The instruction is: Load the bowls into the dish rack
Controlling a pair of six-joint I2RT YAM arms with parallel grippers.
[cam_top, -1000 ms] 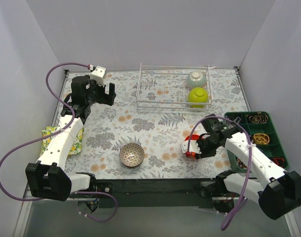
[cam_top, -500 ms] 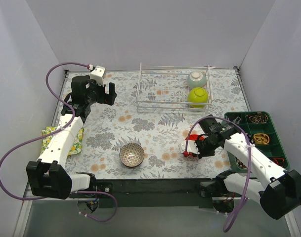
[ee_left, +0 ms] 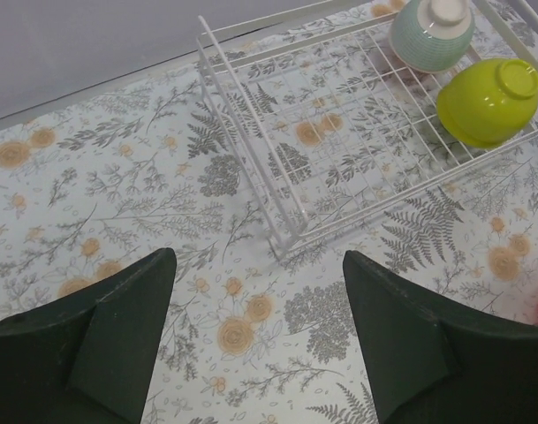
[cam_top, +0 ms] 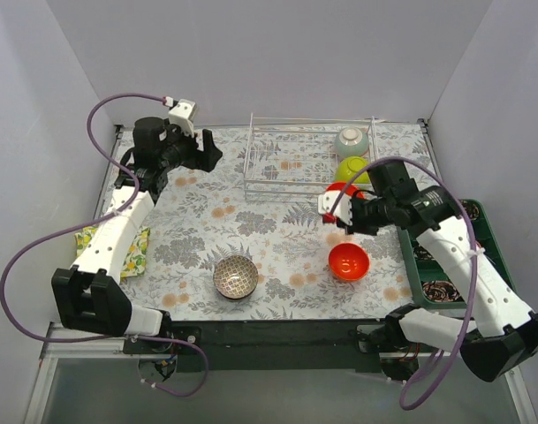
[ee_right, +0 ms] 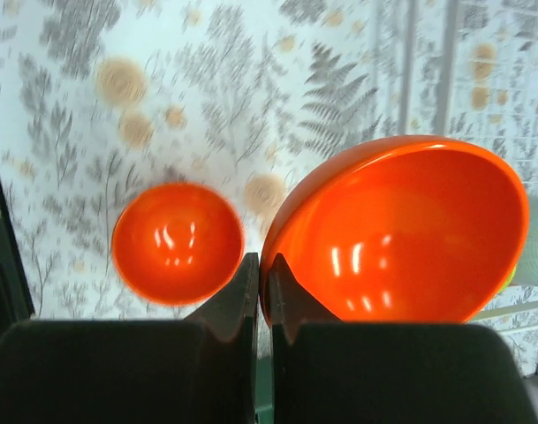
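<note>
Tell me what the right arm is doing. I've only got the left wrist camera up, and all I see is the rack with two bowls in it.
Observer: The right gripper is shut on the rim of a raised bowl, orange-red inside, clear of the table.
Operator: Any bowls loose on the table?
Observer: A plain orange-red bowl sits upright on the right side.
Operator: Only that?
Observer: No, a brown-patterned bowl sits upright near the front edge, about midway.
</note>
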